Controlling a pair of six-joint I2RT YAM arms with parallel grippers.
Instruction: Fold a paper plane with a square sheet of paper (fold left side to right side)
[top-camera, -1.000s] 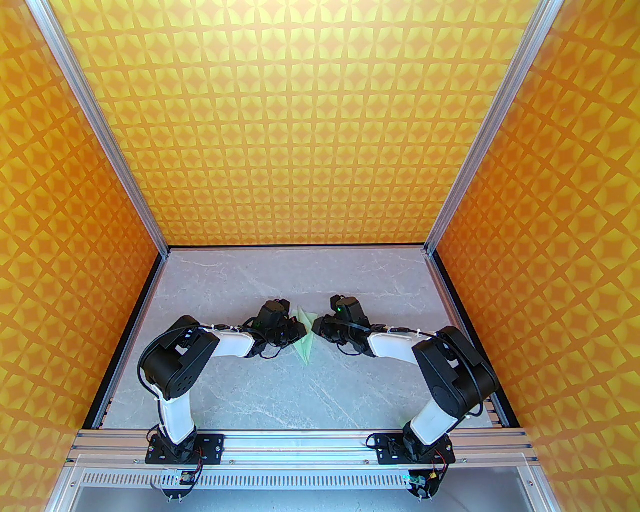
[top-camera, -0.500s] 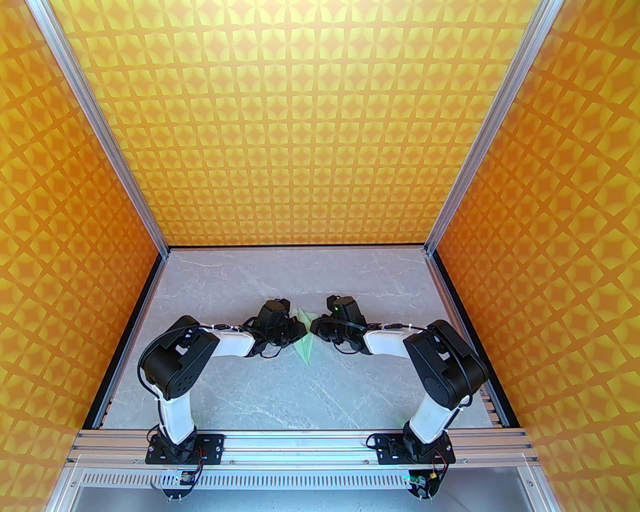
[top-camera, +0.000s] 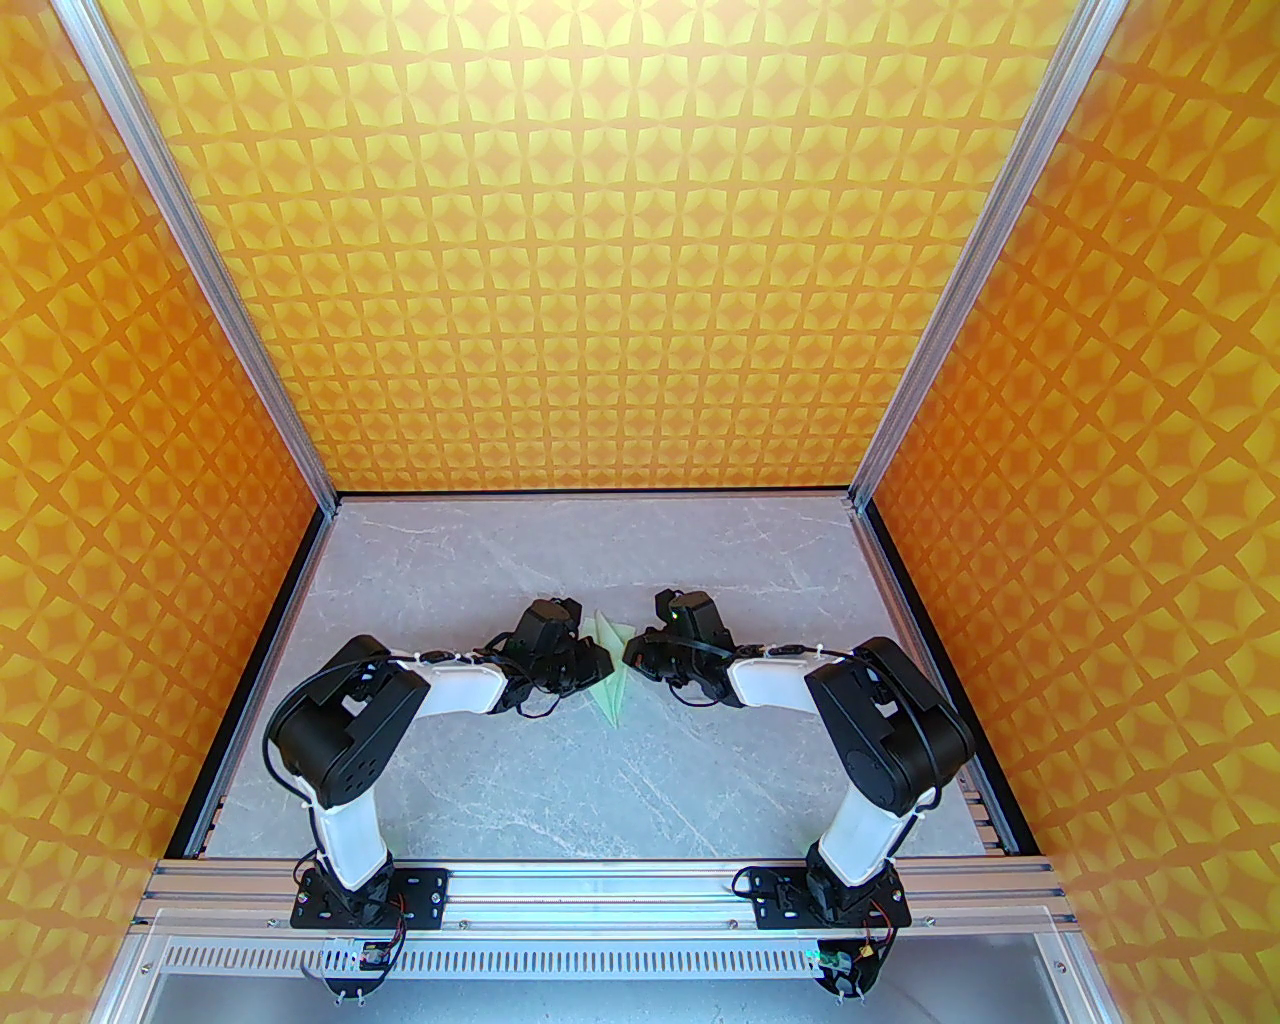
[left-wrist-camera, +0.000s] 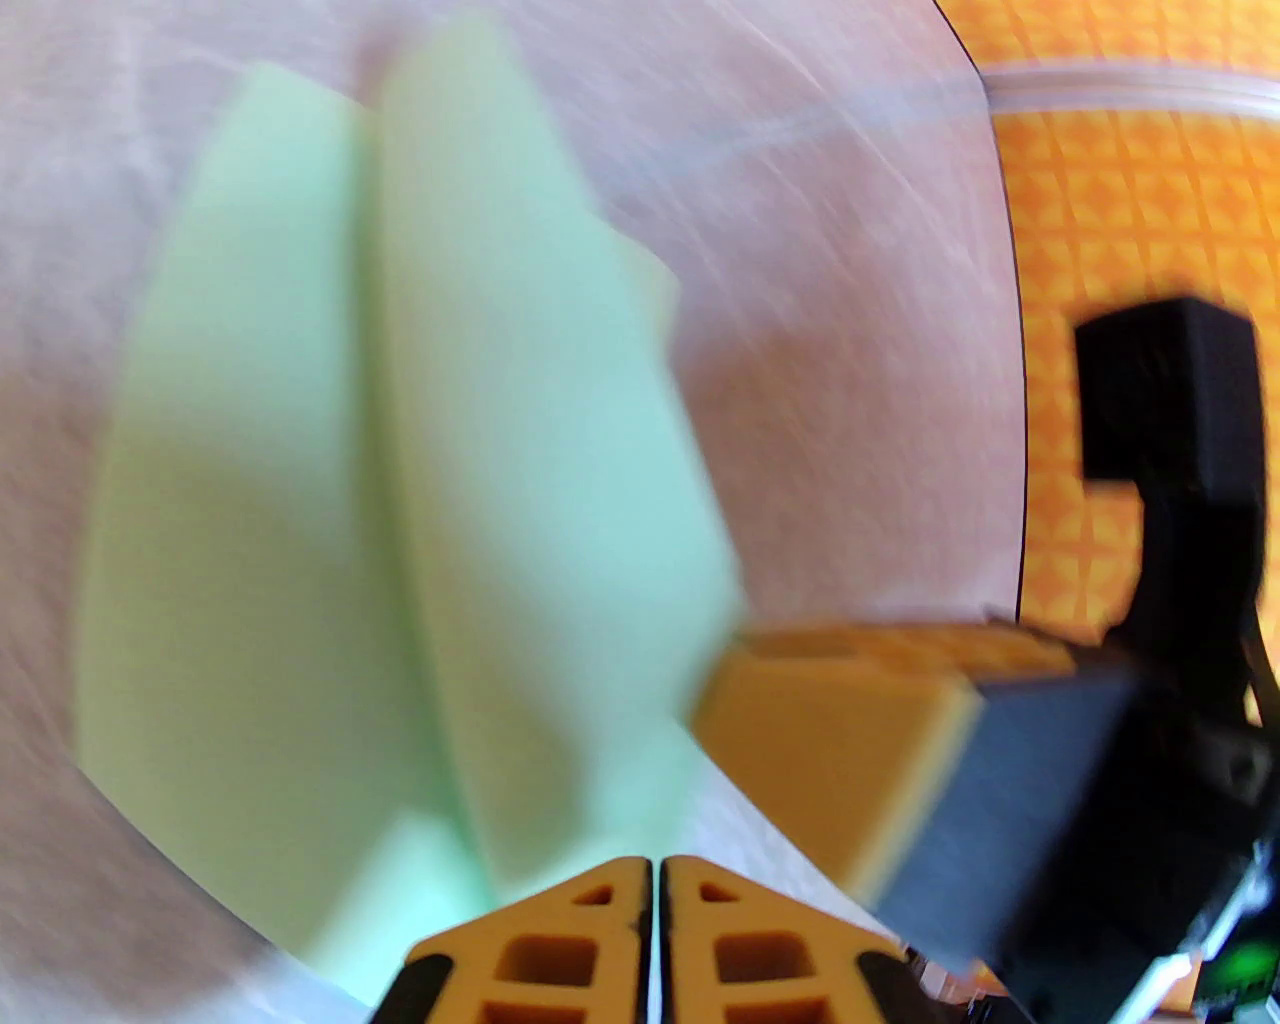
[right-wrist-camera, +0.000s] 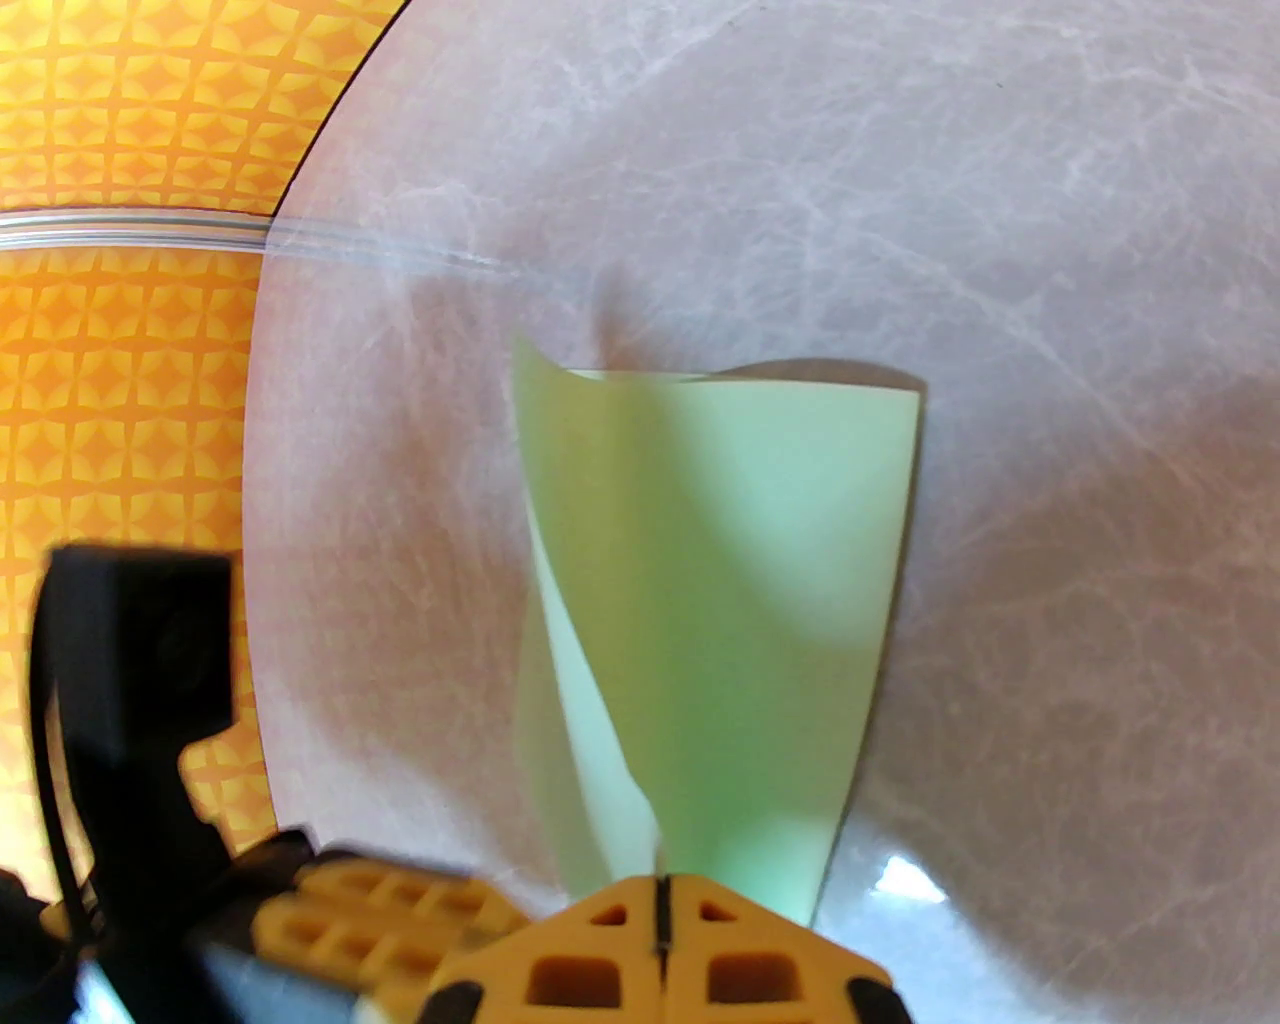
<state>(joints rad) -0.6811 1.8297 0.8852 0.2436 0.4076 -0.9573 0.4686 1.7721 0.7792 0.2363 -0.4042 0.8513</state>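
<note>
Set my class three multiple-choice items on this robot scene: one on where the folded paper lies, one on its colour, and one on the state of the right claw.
1. Where does the paper plane lie?
A. On the table, between the left claw and the right claw
B. In the far left corner
C. Hanging off the near edge

2. What colour is it?
A. Orange
B. White
C. Pale green

3. How do the right claw's jaws stand?
A. Wide open
B. Shut on the paper's edge
C. Shut, far from the paper

Key:
1 A, the top view shows a claw on each side of it.
2 C, it looks mint against the grey marbled surface.
3 B, the right wrist view shows the jaws together with the paper's edge running into the seam.
</note>
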